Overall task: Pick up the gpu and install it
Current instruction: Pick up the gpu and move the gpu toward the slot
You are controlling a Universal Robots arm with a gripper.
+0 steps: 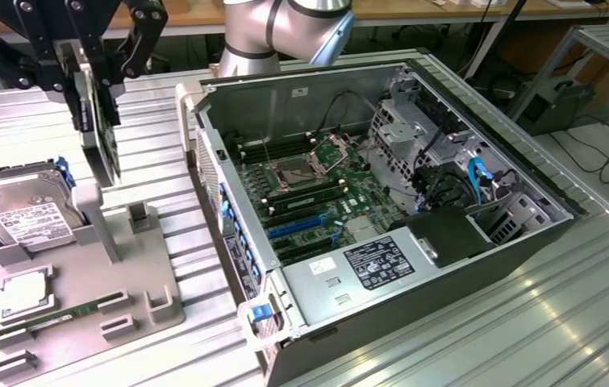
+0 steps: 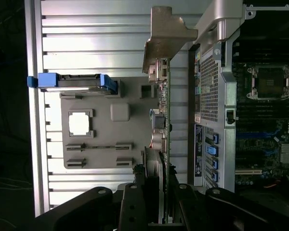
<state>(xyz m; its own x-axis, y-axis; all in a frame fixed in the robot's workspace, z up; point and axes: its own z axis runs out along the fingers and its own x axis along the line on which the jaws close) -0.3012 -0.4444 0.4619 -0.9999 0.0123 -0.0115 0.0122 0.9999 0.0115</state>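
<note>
Black claw point(image 1: 93, 76) clamps gpu point(image 1: 102, 149) edge-on — claw top cut off.

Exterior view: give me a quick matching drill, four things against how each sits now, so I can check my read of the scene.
Things:
1. gpu
2. hard drive
3. memory stick
4. case

States:
A. open, motherboard showing
B. standing upright on its long edge in the grey tray
C. clamped in the gripper, above the tray
D. propped at a tilt on the tray

Pairs: 1-C, 2-D, 3-B, 4-A
</note>
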